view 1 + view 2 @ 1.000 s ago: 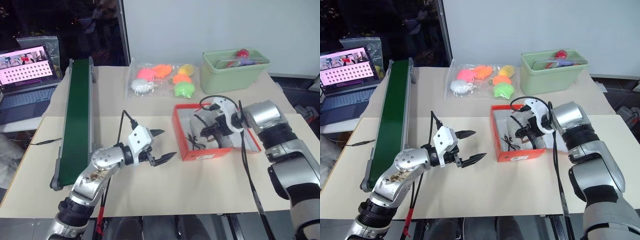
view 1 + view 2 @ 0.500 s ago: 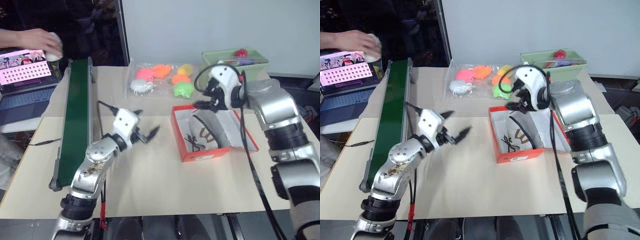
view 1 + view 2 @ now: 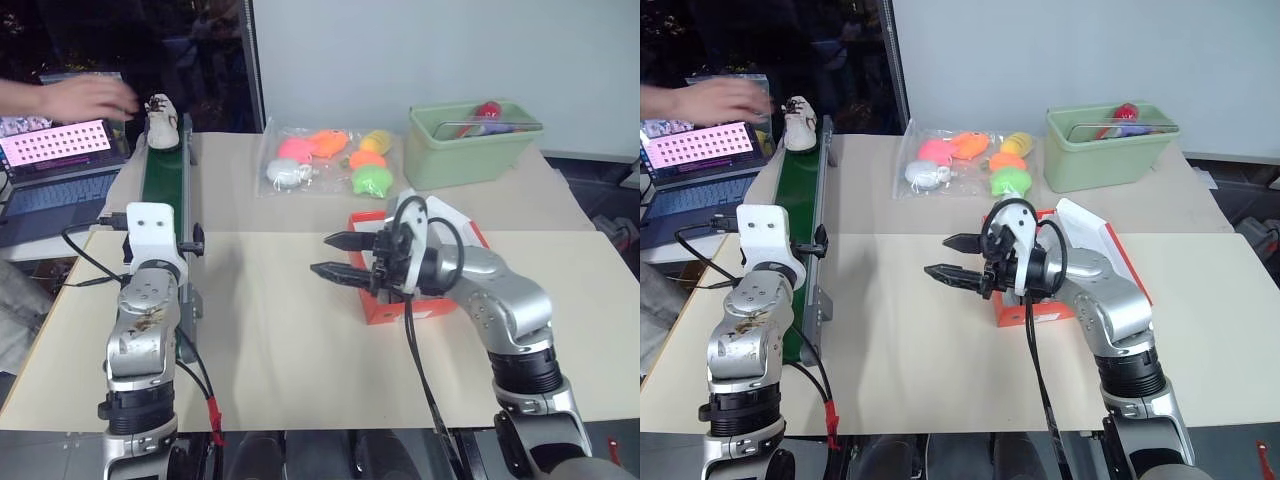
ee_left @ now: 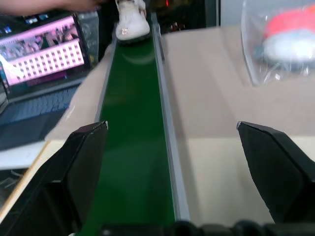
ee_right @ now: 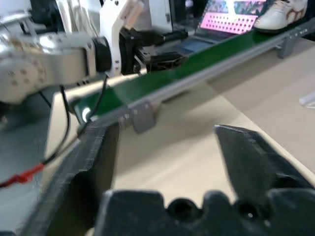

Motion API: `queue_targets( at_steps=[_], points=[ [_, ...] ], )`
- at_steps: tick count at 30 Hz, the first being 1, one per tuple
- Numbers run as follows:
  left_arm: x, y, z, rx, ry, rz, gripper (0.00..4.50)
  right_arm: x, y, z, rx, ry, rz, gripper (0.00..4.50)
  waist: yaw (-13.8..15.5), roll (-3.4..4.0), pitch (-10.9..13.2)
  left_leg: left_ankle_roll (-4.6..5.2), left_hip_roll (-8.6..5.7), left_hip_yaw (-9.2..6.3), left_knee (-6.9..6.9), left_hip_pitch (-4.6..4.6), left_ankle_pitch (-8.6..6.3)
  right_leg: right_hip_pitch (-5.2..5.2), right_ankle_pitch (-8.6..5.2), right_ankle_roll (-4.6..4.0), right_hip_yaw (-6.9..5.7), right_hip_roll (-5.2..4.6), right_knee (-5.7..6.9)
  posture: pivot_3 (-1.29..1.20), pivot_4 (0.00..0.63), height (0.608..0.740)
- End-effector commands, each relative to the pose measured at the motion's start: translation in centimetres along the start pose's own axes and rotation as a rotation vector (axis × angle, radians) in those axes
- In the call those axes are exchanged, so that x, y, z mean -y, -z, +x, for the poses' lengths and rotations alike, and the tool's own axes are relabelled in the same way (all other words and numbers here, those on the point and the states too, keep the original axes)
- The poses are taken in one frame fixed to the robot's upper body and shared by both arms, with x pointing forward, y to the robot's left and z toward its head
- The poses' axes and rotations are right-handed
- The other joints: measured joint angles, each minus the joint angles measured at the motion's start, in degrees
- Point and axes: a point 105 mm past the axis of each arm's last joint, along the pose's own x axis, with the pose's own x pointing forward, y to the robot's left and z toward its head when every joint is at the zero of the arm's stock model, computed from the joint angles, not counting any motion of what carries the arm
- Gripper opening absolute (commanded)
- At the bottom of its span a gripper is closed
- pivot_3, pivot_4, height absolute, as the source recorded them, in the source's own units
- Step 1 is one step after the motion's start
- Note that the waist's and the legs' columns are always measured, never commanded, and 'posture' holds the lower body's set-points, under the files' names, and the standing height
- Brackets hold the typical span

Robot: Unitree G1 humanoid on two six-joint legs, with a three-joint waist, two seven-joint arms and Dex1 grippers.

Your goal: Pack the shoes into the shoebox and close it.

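One off-white shoe [image 3: 163, 120] stands at the far end of the green conveyor belt [image 3: 163, 185], and shows ahead in the left wrist view as well [image 4: 130, 22]. My left gripper [image 4: 171, 125] is open and empty, pointing along the belt at its near end. The orange-red shoebox [image 3: 1052, 311] sits at centre right with its lid [image 3: 1092, 228] up. My right arm hides the inside of the box. My right gripper [image 3: 322, 253] hangs open and empty just left of the box, pointing left.
A person's hand [image 3: 85, 95] hovers by the shoe, above a laptop [image 3: 55, 150] left of the belt. Bagged plush toys [image 3: 325, 155] and a pale green bin [image 3: 475, 140] lie at the back. Bare tabletop [image 3: 270, 320] spreads between my arms.
My right gripper came up out of the shoebox, swung left and opened wider. My left arm swung left over the belt. A person's hand set a shoe on the belt's far end.
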Motion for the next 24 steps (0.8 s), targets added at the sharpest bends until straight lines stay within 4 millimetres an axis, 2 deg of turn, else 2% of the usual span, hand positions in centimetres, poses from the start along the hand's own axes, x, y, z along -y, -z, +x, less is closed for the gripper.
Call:
queue_targets(
  at_steps=[1,7,24],
  points=[
    [-1.6,0.3,-0.2,0.005,-0.053,0.015,4.5,-0.3,1.4,0.3,-0.031,-0.033,-0.073,4.46,-0.1,-0.01,0.0,0.0,0.0,0.0,-0.01,0.01,0.0,0.0,0.0,0.0,0.0,0.0,-0.01,0.0,0.15,0.729],
    [-2.4,1.1,-0.4,-0.023,-0.092,0.016,4.5,-0.1,1.9,0.9,-0.016,-0.033,-0.13,4.46,-0.2,-0.05,0.0,-0.01,0.0,0.0,-0.01,0.03,0.0,0.02,0.0,0.0,0.01,-0.02,0.01,0.0,0.15,0.729],
    [-2.3,0.9,-0.3,-0.024,-0.088,0.009,4.5,-1.2,2.6,1.3,-0.049,-0.087,-0.142,4.46,-0.3,-0.06,0.0,-0.01,0.01,0.01,-0.01,0.04,-0.01,0.01,0.0,0.0,0.01,-0.02,0.03,0.0,0.15,0.729]
  ],
)
